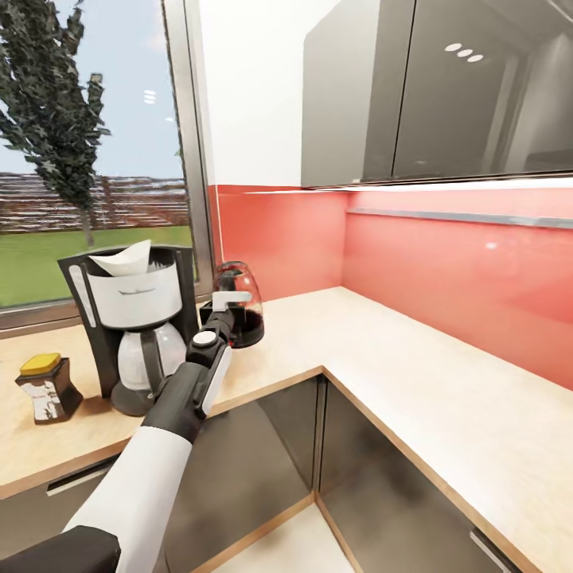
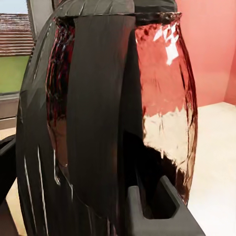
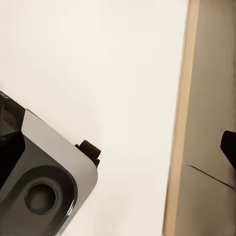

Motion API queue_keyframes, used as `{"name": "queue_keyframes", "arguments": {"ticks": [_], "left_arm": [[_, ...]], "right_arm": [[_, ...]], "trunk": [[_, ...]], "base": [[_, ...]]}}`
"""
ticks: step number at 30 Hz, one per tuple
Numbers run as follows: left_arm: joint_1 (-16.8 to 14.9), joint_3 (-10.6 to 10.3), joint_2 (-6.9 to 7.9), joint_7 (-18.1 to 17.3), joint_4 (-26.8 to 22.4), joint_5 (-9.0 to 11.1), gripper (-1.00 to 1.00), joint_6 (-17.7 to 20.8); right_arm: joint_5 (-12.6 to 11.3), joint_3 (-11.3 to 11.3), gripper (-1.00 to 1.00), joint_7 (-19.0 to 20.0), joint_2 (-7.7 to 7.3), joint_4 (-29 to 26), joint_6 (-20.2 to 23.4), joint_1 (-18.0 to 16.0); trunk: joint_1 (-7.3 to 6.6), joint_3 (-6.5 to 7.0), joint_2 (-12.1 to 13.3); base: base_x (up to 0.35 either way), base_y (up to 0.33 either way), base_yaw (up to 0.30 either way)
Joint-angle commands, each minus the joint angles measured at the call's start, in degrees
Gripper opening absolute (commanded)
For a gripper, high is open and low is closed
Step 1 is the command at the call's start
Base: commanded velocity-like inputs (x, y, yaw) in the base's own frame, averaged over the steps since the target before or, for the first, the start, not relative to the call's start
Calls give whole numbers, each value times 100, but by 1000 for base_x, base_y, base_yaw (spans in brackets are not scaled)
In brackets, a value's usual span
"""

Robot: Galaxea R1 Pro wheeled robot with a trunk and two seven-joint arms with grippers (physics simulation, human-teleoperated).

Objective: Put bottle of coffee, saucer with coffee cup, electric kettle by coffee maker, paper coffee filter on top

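The coffee maker (image 1: 135,318) stands on the countertop (image 1: 382,358) by the window, and the paper coffee filter (image 1: 123,259) rests in its top. Left of it sits the bottle of coffee (image 1: 48,388). Just right of the machine is the electric kettle (image 1: 243,306), upright with its base low at the counter. My left gripper (image 1: 225,306) is shut on its black handle. The left wrist view shows the kettle (image 2: 162,98) close up, the handle beside a dark finger (image 2: 157,211). Saucer and coffee cup are out of view.
The counter turns a corner and runs on toward the right front under grey wall cabinets (image 1: 414,87), with a red backsplash (image 1: 446,270) behind. A window (image 1: 87,159) is at the left. The right wrist view looks down on white floor, my grey base (image 3: 44,182) and a cabinet front (image 3: 211,98).
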Motion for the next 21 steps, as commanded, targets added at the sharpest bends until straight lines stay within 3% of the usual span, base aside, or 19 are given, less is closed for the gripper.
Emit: {"name": "queue_keyframes", "arguments": {"ticks": [1,21], "left_arm": [[-5,-10,0,24,-2,-43,-100,36],[-5,5,0,41,95,-43,-100,36]], "right_arm": [[13,-49,100,44,-1,-4,-11,-2],[13,-50,100,43,0,-4,-12,-2]], "trunk": [[1,-7,-4],[1,-7,-4]], "base": [[82,-1,0],[105,0,0]]}}
